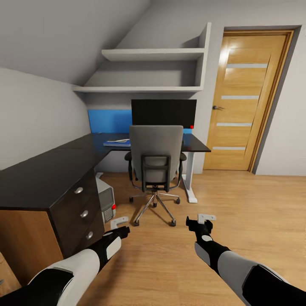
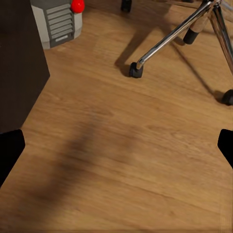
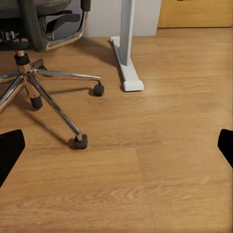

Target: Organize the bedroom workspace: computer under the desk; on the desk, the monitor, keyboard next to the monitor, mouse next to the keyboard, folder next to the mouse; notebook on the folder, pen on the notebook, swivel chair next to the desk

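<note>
A: Logging largest first. The worktop (image 1: 51, 170) is running in an L along the left wall and across the back, black top, drawer unit at its near end.

B: And the chair?

A: The swivel chair (image 1: 155, 159) is sitting with its back toward me, tucked against the far run of the worktop; its star base is showing on the wooden floor (image 1: 238, 221). The monitor (image 1: 163, 112) is standing upright on the worktop behind the chair.

B: Computer?

A: The computer (image 1: 106, 203) is resting on the floor under the worktop, just beside the drawer unit, red light low on the front. The folder (image 1: 117, 143) is lying flat on the worktop, left of the chair, with a thin white thing on it that I am taking for the pen (image 1: 121, 140); too small to be sure.

B: Pincers?

A: I am holding both low over bare floor. Left pincer (image 1: 119, 225) is spread wide, gripping nothing; right pincer (image 1: 199, 222) is likewise wide and empty.
</note>
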Available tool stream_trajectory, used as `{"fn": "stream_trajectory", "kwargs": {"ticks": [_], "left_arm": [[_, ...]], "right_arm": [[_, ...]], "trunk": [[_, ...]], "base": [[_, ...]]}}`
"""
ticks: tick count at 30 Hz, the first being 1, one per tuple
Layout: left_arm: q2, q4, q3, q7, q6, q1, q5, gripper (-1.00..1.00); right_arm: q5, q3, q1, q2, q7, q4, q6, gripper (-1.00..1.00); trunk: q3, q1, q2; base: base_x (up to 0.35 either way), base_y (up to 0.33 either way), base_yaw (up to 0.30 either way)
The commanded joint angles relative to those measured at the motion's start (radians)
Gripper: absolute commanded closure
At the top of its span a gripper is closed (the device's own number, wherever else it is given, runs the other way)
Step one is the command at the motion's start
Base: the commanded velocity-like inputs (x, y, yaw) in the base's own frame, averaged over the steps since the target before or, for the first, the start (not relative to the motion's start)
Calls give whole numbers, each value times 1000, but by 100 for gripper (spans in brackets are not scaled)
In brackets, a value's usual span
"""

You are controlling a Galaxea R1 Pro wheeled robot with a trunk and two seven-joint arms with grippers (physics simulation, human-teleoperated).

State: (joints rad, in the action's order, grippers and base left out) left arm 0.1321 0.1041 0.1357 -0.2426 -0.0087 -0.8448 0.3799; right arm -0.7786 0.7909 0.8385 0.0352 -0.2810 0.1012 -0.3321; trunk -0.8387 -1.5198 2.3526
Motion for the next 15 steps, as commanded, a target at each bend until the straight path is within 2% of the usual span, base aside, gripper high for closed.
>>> {"fn": "stream_trajectory", "kwargs": {"ticks": [1, 15], "left_arm": [[0, 0, 8, -5, -1, 0, 9, -100], [1, 0, 8, -6, -1, 0, 8, -100]], "right_arm": [[-6, 8, 1, 0, -4, 0, -2, -100], [-1, 8, 0, 12, -4, 0, -2, -100]], "trunk": [[2, 4, -7], [46, 58, -105]], "base": [[-33, 0, 0], [-7, 0, 0]]}}
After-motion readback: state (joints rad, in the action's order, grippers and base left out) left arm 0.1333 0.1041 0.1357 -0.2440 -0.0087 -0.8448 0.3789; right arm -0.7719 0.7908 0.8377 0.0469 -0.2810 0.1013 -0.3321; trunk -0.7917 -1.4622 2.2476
